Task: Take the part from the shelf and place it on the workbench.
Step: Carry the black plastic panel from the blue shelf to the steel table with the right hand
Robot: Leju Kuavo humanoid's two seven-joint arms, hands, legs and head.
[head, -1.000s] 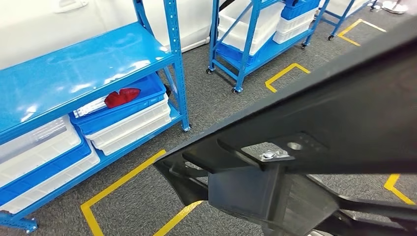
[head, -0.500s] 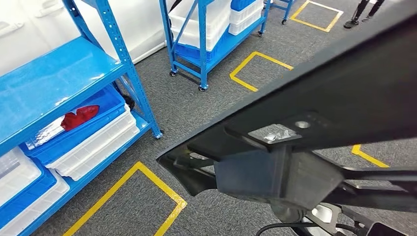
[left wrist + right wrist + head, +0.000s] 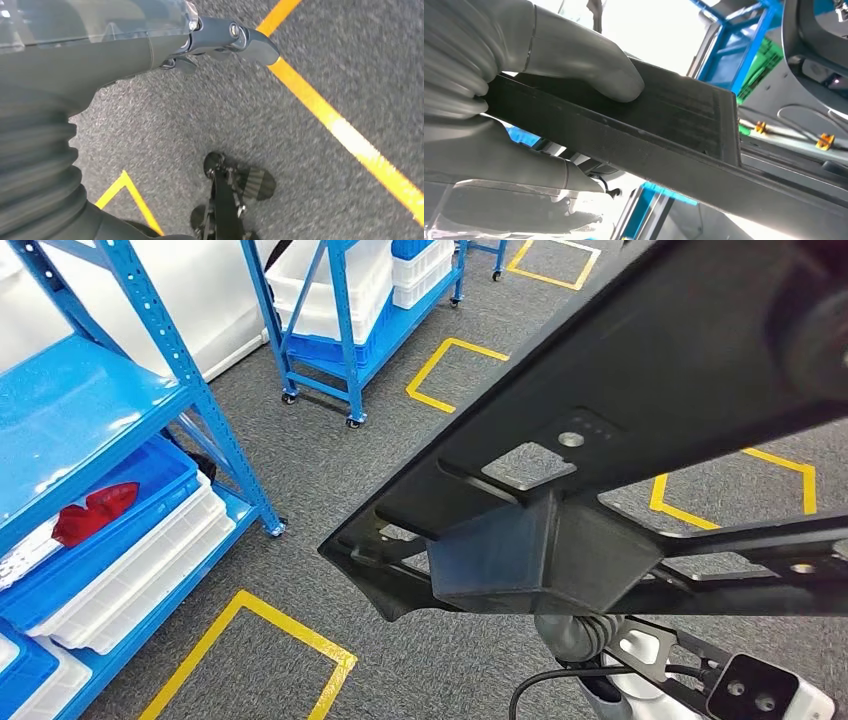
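Note:
A large black moulded part (image 3: 640,410) with ribs and a boxy block underneath spans the right half of the head view, held up above the carpet. In the right wrist view my right hand (image 3: 524,100) grips one flat edge of this part (image 3: 674,130); the thick grey thumb (image 3: 589,65) presses on one face and the fingers lie against the other. My left hand (image 3: 220,40) hangs over the grey carpet with a dark finger stretched out and nothing in it.
A blue shelf rack (image 3: 90,410) stands at the left, with a blue bin (image 3: 150,480) holding a red piece (image 3: 95,508) and white crates (image 3: 140,570) below. A second blue rack on casters (image 3: 340,300) stands behind. Yellow tape boxes (image 3: 250,610) mark the grey carpet.
The whole picture has shifted: the camera has turned, so the shelves slide to the left and more carpet shows. The black part stays in my right hand.

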